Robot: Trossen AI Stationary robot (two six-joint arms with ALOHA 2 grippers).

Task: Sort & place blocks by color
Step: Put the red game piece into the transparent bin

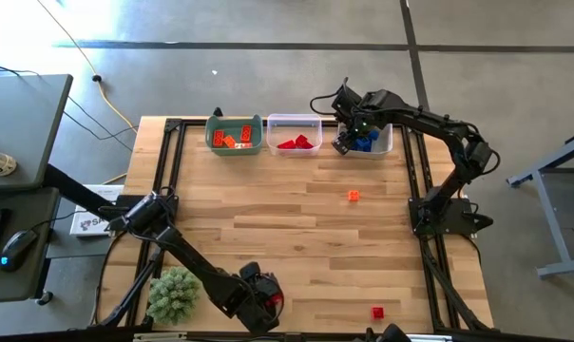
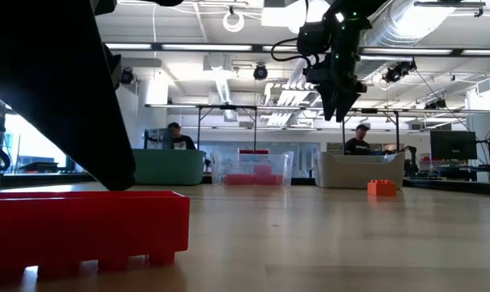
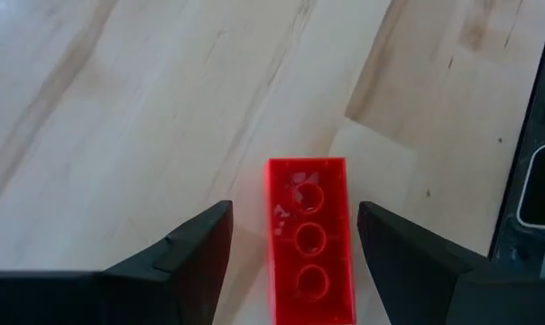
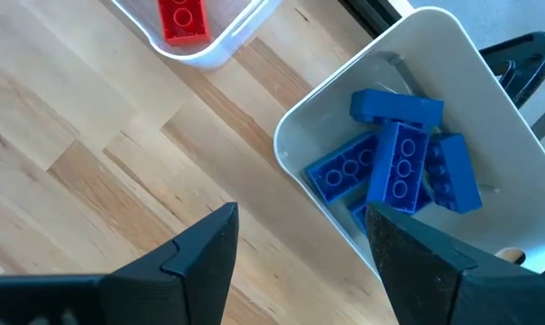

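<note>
High view: the left gripper (image 1: 260, 302) sits low at the bottom centre of the frame, its arm lying diagonally from the left table edge; it covers most of a red brick (image 1: 276, 303), of which only a sliver shows. The right gripper (image 1: 347, 140) is held over the near rim of the white bin (image 1: 388, 139) at upper right, hiding part of the blue bricks (image 1: 365, 142) inside. A green bin (image 1: 256, 126) holds orange bricks (image 1: 234, 139); a clear bin (image 1: 295, 121) holds red ones. An orange brick (image 1: 353, 196) lies alone in open table at centre right, and a small red brick (image 1: 377, 312) near the bottom edge. A green spiky ball (image 1: 173, 292) sits at lower left.

Low view: the left arm is a dark mass blocking the upper left; the red brick (image 2: 86, 225) beneath it is cut off at the left border. The right gripper (image 2: 337, 109) hangs well above the table, fingers pointing down.

Left wrist view: the fingers (image 3: 197, 248) stand wide apart on either side of the red brick (image 3: 309, 239), clear of both its sides, gripping nothing.

Right wrist view: the fingers (image 4: 203, 248) are parted and empty; the blue bricks (image 4: 397, 170) lie piled in the white bin (image 4: 295, 140), its far corner cut off.
</note>
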